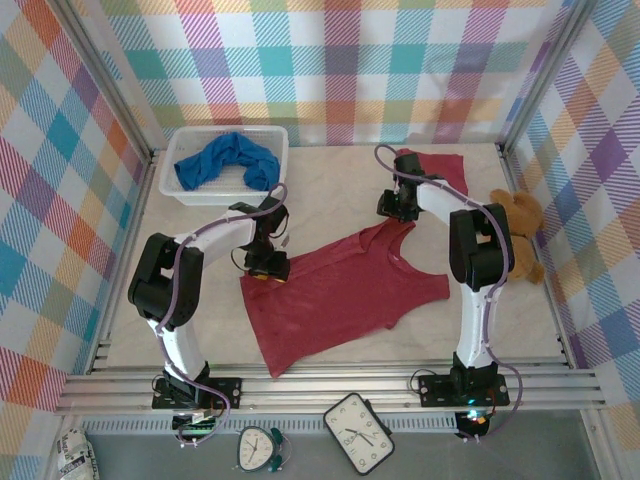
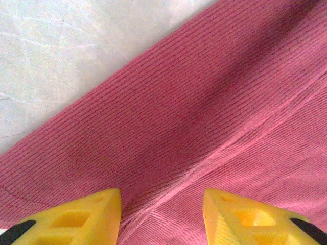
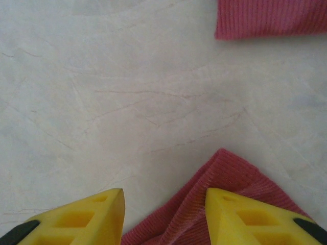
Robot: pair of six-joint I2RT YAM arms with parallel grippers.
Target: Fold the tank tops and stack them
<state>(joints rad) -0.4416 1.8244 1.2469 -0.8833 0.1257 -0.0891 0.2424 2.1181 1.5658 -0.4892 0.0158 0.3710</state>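
A dark red tank top (image 1: 340, 295) lies spread flat in the middle of the table. My left gripper (image 1: 268, 268) hovers low over its far-left corner. In the left wrist view the gripper (image 2: 161, 194) is open, with ribbed red cloth (image 2: 194, 102) and a seam running under the gap. My right gripper (image 1: 400, 208) is over the top's far strap. It is open (image 3: 164, 193), and the strap end (image 3: 225, 171) lies partly between the yellow fingers. A second dark red tank top (image 1: 440, 168) (image 3: 271, 18) lies at the back right. A blue tank top (image 1: 225, 160) is bunched in the basket.
The white mesh basket (image 1: 172, 188) stands at the back left. A brown teddy bear (image 1: 520, 232) sits against the right wall. Plaid walls close in three sides. Two clocks (image 1: 357, 432) lie below the table's near rail.
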